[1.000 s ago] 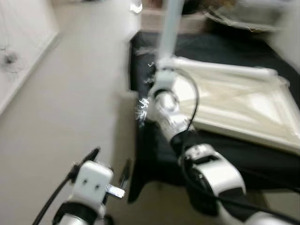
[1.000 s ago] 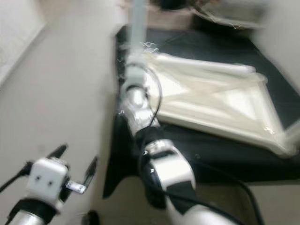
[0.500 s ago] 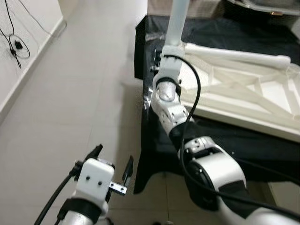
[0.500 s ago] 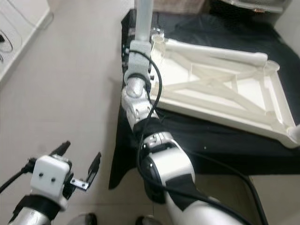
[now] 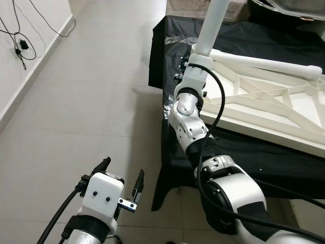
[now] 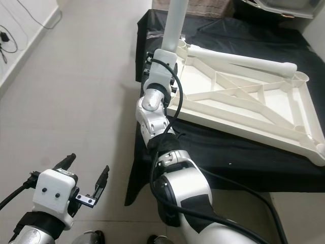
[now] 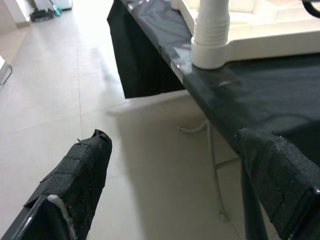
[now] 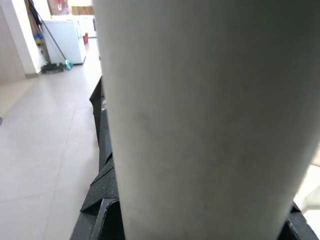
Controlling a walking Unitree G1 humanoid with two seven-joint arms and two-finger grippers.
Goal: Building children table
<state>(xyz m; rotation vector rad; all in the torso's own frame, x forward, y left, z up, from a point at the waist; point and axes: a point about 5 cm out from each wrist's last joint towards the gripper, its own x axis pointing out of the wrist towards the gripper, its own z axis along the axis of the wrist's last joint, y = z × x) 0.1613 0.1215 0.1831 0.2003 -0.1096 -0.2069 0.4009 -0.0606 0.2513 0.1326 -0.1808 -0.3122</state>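
A white children's table top [image 6: 244, 101] lies upside down on a table draped in black cloth [image 6: 223, 152]. One white table leg [image 5: 213, 25] is held upright at its near left corner. My right gripper [image 5: 199, 55] is shut on this leg; in the right wrist view the leg [image 8: 200, 100] sits between the black fingers [image 8: 100, 210]. A second white leg [image 6: 244, 58] lies across the far side of the table top. My left gripper [image 5: 124, 168] hangs open at about table height, left of the black table, holding nothing.
Pale tiled floor [image 5: 91, 101] stretches to the left of the black table. Black cables [image 5: 20, 43] trail along the left wall. In the left wrist view a thin metal table leg [image 7: 215, 175] stands under the cloth's edge.
The whole picture has shifted and gone from blurred to sharp, so the camera moved. My right gripper stays on the upright leg; my left gripper stays open.
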